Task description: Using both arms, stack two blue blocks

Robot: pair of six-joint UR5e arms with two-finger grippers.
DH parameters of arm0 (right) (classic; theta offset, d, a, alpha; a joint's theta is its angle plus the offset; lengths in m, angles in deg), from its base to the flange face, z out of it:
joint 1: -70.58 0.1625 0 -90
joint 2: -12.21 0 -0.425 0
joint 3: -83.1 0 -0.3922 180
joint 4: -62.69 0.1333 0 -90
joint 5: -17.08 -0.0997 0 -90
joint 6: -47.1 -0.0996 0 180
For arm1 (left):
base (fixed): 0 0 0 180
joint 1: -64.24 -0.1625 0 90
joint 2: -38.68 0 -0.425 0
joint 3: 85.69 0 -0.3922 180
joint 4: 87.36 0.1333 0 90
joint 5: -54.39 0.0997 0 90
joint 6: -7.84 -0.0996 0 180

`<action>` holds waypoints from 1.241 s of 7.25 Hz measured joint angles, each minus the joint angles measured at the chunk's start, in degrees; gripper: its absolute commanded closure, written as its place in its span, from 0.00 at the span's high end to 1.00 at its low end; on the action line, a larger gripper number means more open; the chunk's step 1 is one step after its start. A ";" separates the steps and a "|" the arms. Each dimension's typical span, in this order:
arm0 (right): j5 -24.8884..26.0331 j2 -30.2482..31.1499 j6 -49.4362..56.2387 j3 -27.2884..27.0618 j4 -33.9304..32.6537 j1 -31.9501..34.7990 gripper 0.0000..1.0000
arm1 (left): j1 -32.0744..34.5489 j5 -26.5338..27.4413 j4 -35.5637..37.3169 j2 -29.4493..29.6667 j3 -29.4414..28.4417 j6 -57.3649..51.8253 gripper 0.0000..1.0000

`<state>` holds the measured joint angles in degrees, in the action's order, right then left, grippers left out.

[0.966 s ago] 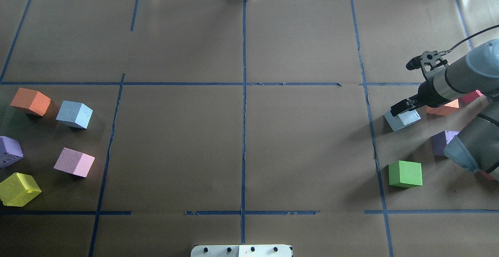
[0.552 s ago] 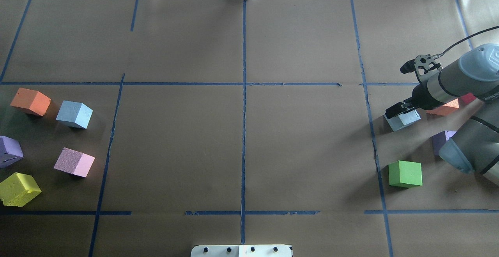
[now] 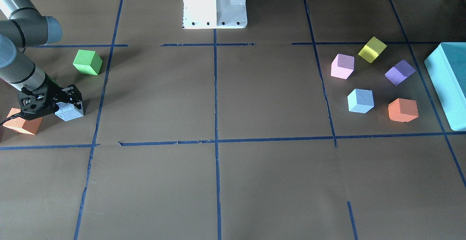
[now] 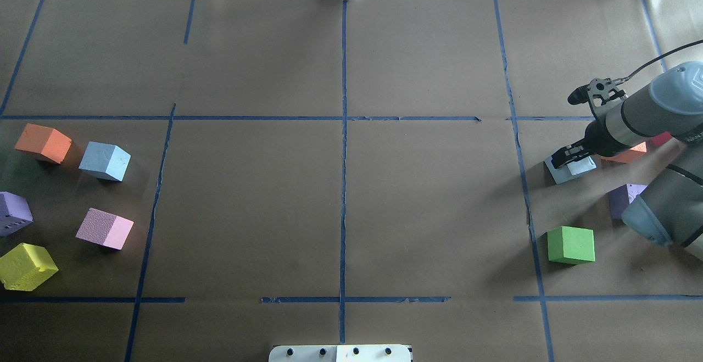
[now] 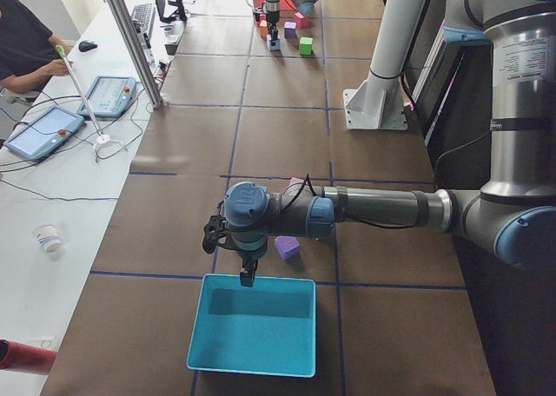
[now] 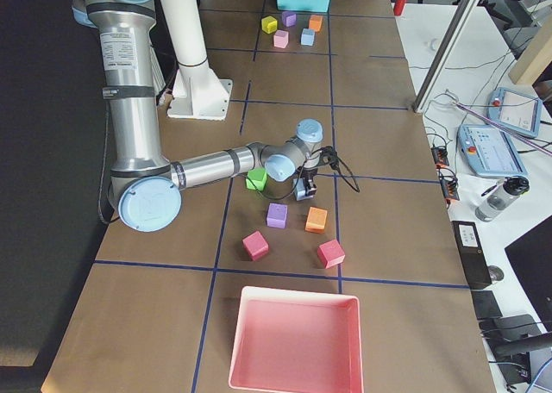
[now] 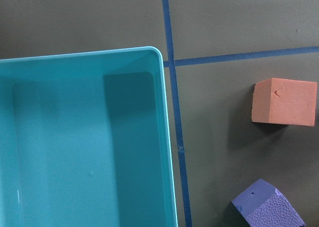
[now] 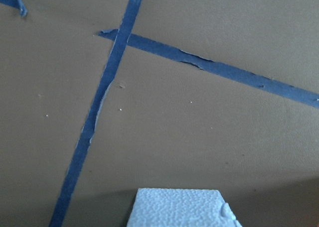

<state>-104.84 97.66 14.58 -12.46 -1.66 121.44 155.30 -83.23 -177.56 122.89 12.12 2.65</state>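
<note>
One blue block [image 4: 565,172] lies at the table's right side, and shows in the front view [image 3: 69,112] and at the bottom of the right wrist view [image 8: 182,207]. My right gripper [image 4: 570,157] is down over it, open, jaws straddling it. The block rests on the table. The other blue block [image 4: 105,160] lies at the far left among other cubes, and shows in the front view [image 3: 360,101]. My left gripper [image 5: 248,276] shows only in the left side view, hanging over the teal box's [image 5: 252,335] far rim. I cannot tell whether it is open or shut.
A green cube [image 4: 571,245], an orange cube [image 4: 623,156] and a purple cube [image 4: 623,197] lie close around the right gripper. Orange [image 4: 43,143], purple [image 4: 14,212], pink [image 4: 104,228] and yellow [image 4: 26,266] cubes surround the left blue block. A pink tray [image 6: 293,341] stands beyond the right end.
My right gripper has shifted slightly and come down lower over the right blue block. The block has stayed in place. Nothing on the left has moved.
</note>
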 measured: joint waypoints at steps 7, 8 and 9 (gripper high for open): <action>3.17 -33.25 -20.99 1.65 -31.59 -8.94 0.04 | 0.00 -0.19 0.04 0.08 0.20 0.08 1.00; 5.36 -39.69 -25.57 7.93 -31.53 -11.51 0.04 | 0.00 -0.19 0.06 0.15 0.09 0.04 1.00; 6.81 -43.40 -28.13 12.85 -29.75 -13.34 0.04 | 0.00 -0.19 0.04 0.16 0.02 0.02 1.00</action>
<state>-98.03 54.26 -13.55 0.39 -31.41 108.09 155.30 -83.42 -177.52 123.05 12.14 2.67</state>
